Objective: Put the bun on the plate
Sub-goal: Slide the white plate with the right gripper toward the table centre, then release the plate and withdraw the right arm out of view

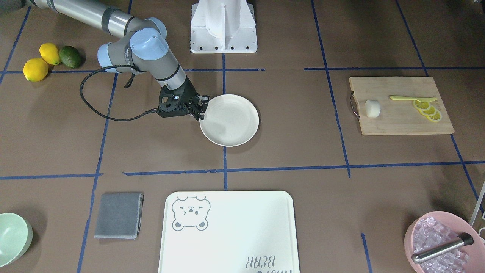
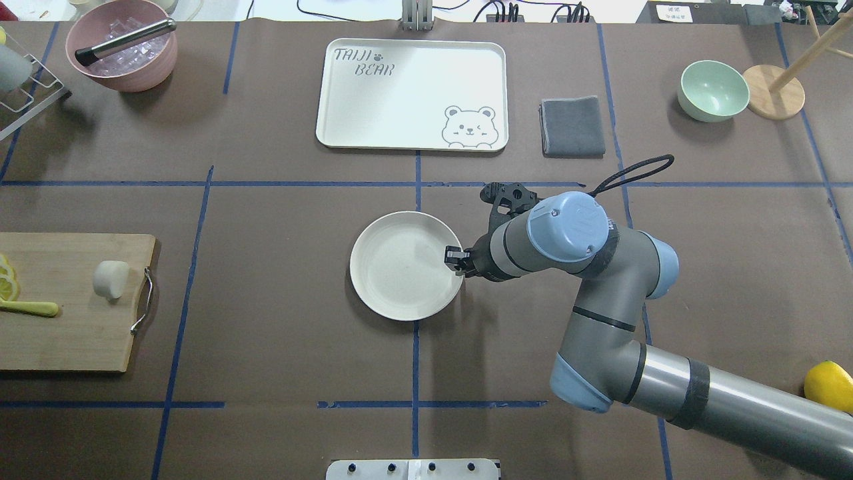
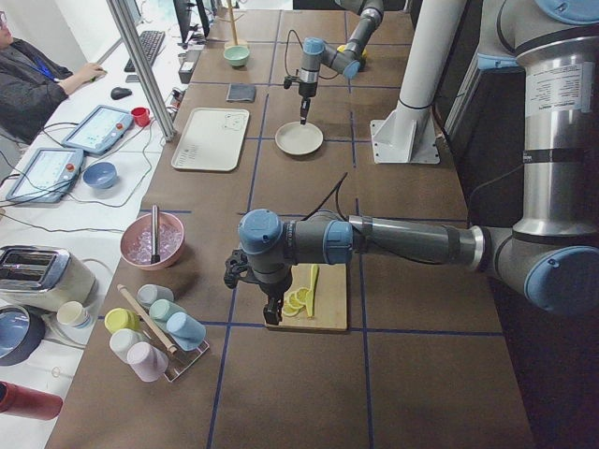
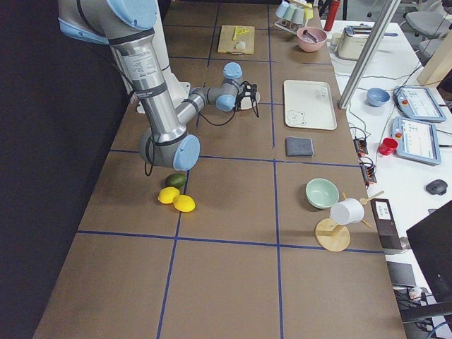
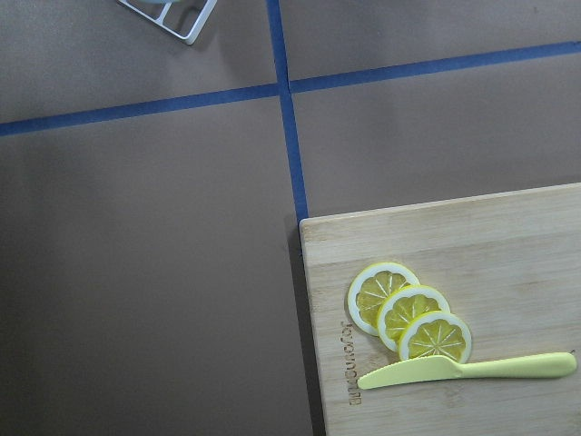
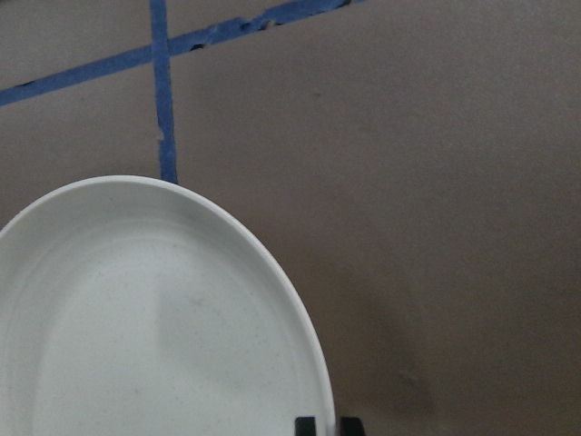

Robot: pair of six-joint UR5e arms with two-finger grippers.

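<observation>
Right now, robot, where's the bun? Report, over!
Left tool by wooden cutting board, grip unclear. Right tool straddles rim of round cream-white plate, grip unclear. Small white bun on board, not yet plated. Nothing seen between them.

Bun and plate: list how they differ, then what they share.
The bun is a small, rounded lump, while the plate is a wide, shallow disc and far larger. The bun sits on the wooden cutting board on the robot's left, and the plate lies on the brown table at the centre. The right claw is at the plate's rim, but the overhead view shows none by the bun. Both are plain and whitish.
</observation>
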